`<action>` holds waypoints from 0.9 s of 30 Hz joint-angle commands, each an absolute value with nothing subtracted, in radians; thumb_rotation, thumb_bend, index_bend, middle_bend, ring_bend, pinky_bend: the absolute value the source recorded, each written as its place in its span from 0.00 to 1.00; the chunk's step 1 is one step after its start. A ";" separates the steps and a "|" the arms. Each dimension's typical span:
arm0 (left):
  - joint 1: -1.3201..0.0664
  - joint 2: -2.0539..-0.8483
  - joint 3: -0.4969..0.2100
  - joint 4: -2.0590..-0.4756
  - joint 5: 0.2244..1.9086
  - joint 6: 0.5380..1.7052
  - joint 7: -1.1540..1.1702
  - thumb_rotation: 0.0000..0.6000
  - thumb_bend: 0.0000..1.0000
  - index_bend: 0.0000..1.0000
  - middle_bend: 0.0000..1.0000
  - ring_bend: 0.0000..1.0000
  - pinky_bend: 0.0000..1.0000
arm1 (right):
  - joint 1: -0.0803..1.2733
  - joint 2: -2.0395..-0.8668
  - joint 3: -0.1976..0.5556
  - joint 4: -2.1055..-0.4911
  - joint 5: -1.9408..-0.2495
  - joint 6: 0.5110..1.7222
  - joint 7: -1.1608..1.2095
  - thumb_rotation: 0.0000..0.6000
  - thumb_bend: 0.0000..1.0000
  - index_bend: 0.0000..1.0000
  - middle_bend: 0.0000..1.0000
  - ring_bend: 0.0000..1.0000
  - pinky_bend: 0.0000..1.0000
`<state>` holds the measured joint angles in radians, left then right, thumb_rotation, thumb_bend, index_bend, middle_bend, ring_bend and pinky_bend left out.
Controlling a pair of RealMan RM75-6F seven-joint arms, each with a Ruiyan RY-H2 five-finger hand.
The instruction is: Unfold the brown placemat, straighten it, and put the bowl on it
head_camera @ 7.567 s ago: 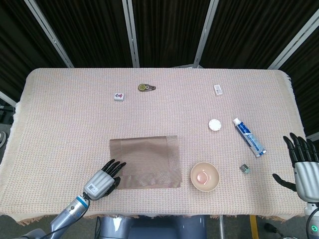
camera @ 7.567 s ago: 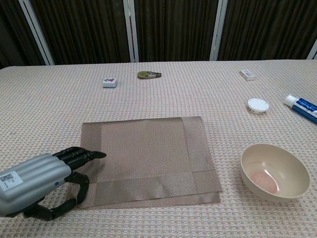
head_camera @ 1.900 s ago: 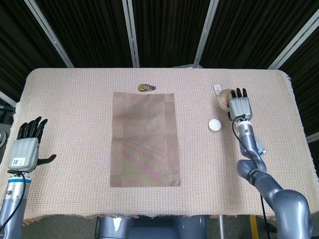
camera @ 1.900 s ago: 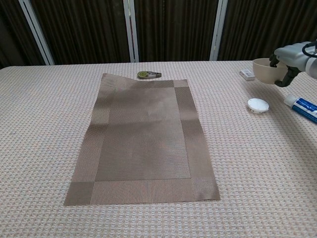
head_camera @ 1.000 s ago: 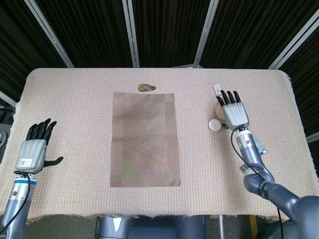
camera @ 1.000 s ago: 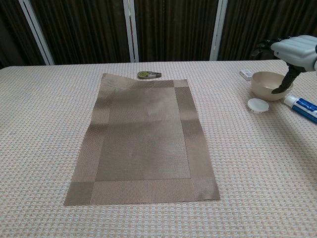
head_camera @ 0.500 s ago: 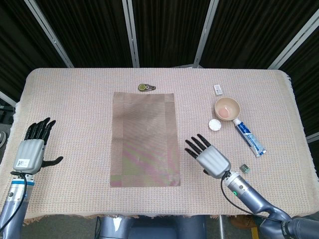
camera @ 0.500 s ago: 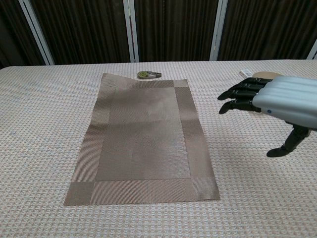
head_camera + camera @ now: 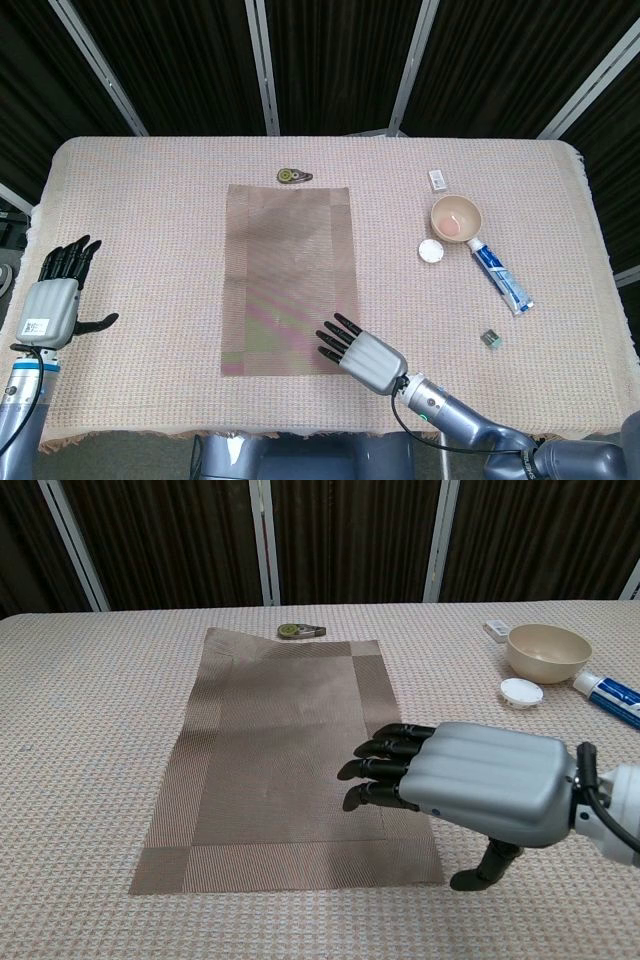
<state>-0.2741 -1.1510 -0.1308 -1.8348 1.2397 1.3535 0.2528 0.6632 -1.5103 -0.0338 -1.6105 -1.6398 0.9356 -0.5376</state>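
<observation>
The brown placemat [image 9: 290, 275] [image 9: 290, 750] lies unfolded and flat in the middle of the table, long side running away from me. The beige bowl [image 9: 457, 218] [image 9: 547, 651] stands on the tablecloth at the far right, off the mat, beside the toothpaste tube. My right hand [image 9: 362, 356] [image 9: 470, 780] hovers open at the mat's near right corner, fingers stretched over its edge, holding nothing. At the table's left edge my left hand [image 9: 54, 300] is open and empty, seen only in the head view.
A blue and white toothpaste tube [image 9: 498, 274] [image 9: 611, 696] and a white round lid [image 9: 431, 251] [image 9: 521, 691] lie near the bowl. A small white box [image 9: 437, 179] [image 9: 497, 630], a tape measure [image 9: 293, 176] [image 9: 301, 631] and a small grey cube [image 9: 490, 339] also lie about.
My right hand, having set the bowl down at the far right, has swept left and toward me to the mat's near right corner. The left hand has risen and moved off to the left.
</observation>
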 commanded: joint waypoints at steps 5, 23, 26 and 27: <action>-0.274 -1.150 -0.131 -1.831 1.235 1.349 0.249 1.00 0.00 0.00 0.00 0.00 0.00 | 0.672 -1.564 -0.022 -1.568 -1.604 0.906 -0.564 1.00 0.06 0.17 0.06 0.00 0.00; -0.276 -1.156 -0.128 -1.827 1.235 1.342 0.251 1.00 0.00 0.00 0.00 0.00 0.00 | 0.676 -1.613 -0.028 -1.491 -1.569 0.887 -0.544 1.00 0.06 0.10 0.06 0.00 0.00; -0.276 -1.156 -0.127 -1.828 1.236 1.342 0.252 1.00 0.00 0.00 0.00 0.00 0.00 | 0.678 -1.621 -0.025 -1.478 -1.569 0.892 -0.534 1.00 0.06 0.06 0.06 0.00 0.00; -0.276 -1.157 -0.128 -1.828 1.236 1.342 0.252 1.00 0.00 0.00 0.00 0.00 0.00 | 0.679 -1.624 -0.023 -1.474 -1.571 0.896 -0.530 1.00 0.06 0.10 0.07 0.00 0.00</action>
